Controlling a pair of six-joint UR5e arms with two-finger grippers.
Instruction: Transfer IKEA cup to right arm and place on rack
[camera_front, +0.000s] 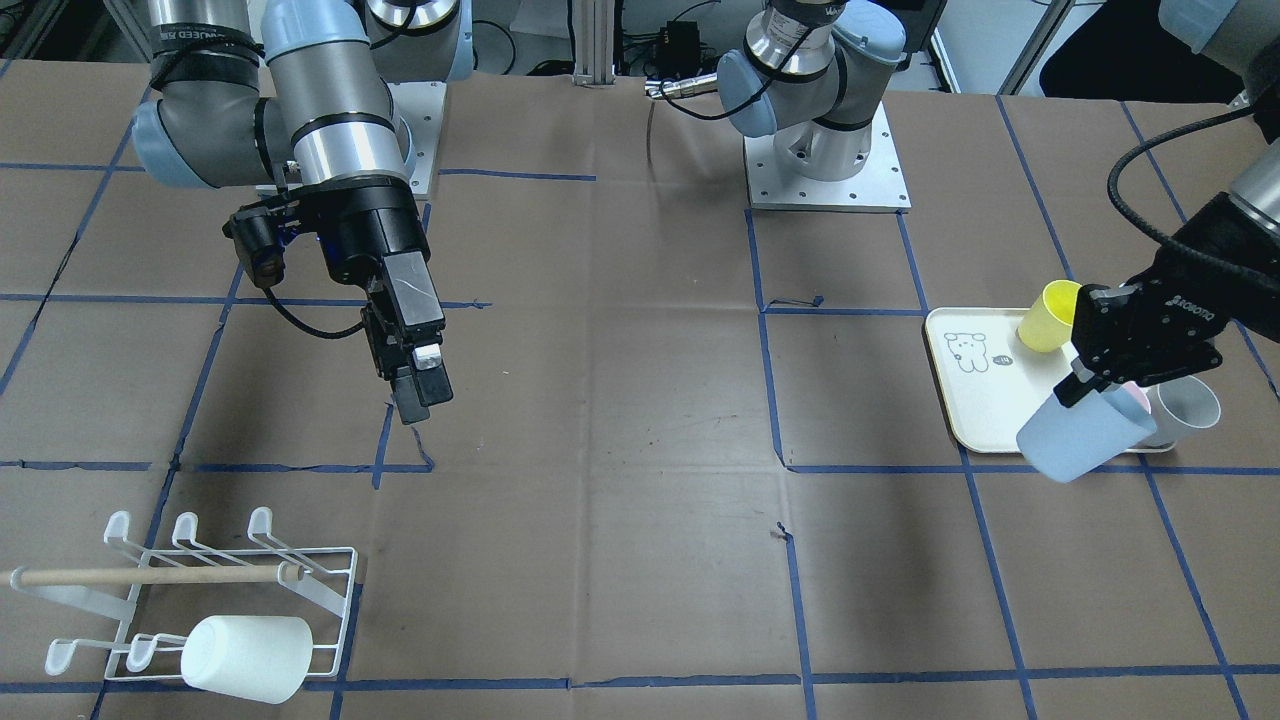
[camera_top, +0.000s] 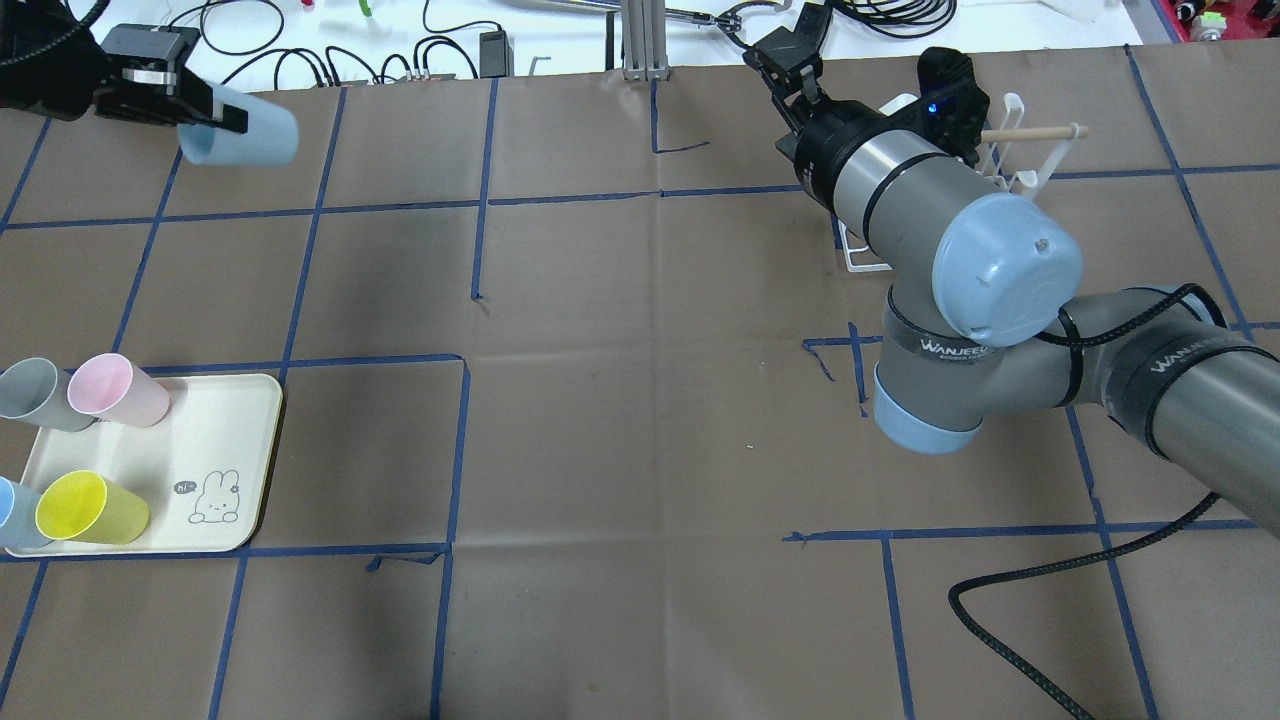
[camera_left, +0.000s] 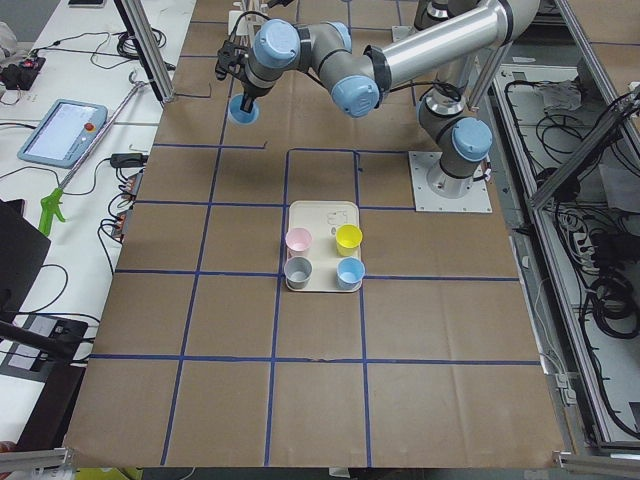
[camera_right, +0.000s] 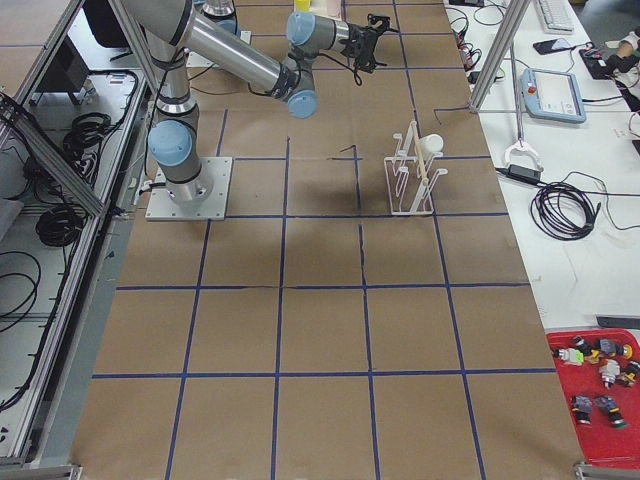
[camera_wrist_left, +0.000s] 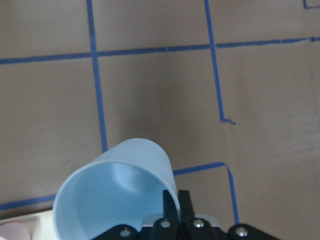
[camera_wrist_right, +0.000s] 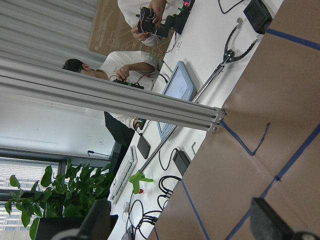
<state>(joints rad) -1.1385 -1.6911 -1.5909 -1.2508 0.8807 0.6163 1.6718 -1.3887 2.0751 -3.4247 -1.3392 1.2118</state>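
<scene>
The IKEA cup, a pale blue cup, hangs tilted in the air well clear of the cream tray. My left gripper is shut on its rim. In the left wrist view the cup opens toward the camera, with one finger inside and one outside the rim. The overhead view shows the same cup at the far left. My right gripper hovers open and empty over the table, far from the cup. The white wire rack holds a white cup on a prong.
On the tray are a pink cup, a grey cup, a yellow cup and a blue cup. The rack sits partly behind the right arm. People and desks lie beyond the table's far edge.
</scene>
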